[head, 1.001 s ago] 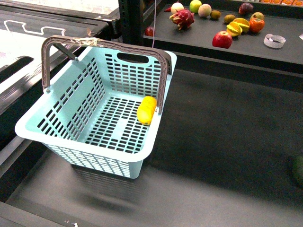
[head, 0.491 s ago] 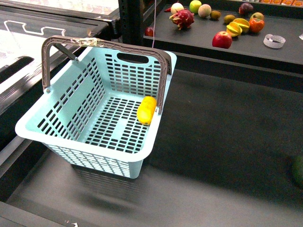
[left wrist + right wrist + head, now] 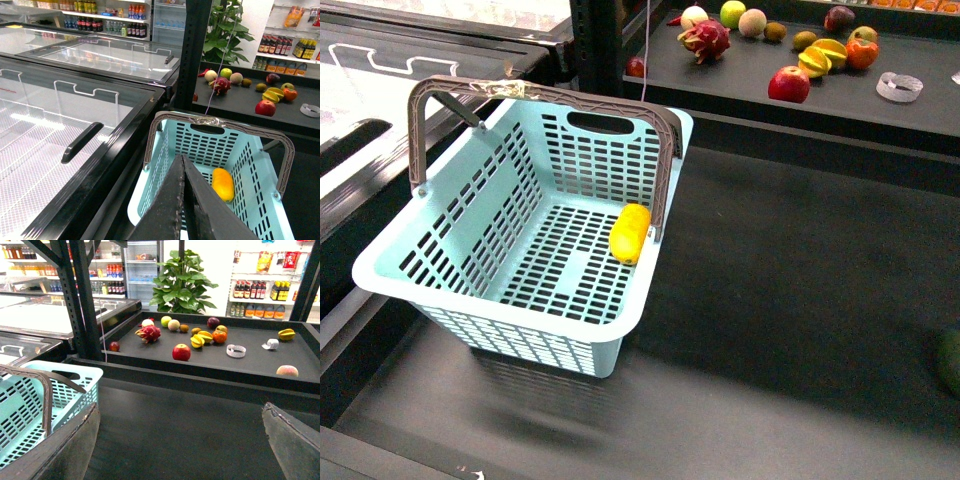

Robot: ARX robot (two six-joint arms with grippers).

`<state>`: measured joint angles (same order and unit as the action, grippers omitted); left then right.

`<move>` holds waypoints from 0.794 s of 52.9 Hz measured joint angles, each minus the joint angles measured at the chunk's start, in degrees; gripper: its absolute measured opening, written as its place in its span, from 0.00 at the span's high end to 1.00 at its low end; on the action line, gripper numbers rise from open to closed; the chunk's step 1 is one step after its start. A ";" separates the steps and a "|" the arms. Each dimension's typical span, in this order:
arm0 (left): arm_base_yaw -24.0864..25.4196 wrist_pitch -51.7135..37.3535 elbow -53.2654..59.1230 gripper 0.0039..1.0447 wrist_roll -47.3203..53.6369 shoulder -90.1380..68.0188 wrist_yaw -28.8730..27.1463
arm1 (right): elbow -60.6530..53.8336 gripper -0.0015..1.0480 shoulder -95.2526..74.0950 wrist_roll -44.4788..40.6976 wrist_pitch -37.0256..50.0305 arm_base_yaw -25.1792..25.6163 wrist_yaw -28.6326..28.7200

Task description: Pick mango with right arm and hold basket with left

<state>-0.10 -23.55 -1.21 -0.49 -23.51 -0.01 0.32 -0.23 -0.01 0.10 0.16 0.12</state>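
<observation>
While the mango is lying lengthwise against the basket's right wall, the left gripper is hovering pressed together short of the basket, seemingly nearer than the splayed right gripper.

A dark matte counter filled the foreground. Glass-lidded chest freezers stood alongside, a leafy green potted plant and stocked bottle shelves lined the bright white wall behind.
</observation>
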 joint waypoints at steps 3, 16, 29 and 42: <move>0.00 1.53 0.00 0.99 0.02 1.62 0.02 | 0.00 0.08 0.00 0.00 0.00 0.00 0.00; 0.00 7.93 0.00 0.99 0.02 8.15 0.00 | 0.00 0.08 0.00 0.00 -0.02 0.00 0.00; 0.00 12.24 0.00 0.99 0.04 12.46 0.02 | 0.00 0.08 0.00 0.00 -0.02 0.00 0.00; 0.00 23.32 -0.02 0.99 0.07 23.12 0.02 | 0.00 0.08 0.00 0.00 0.00 0.00 0.02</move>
<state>-0.10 -0.23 -1.23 -0.43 -0.38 0.01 0.32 -0.23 -0.01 0.10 0.16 0.14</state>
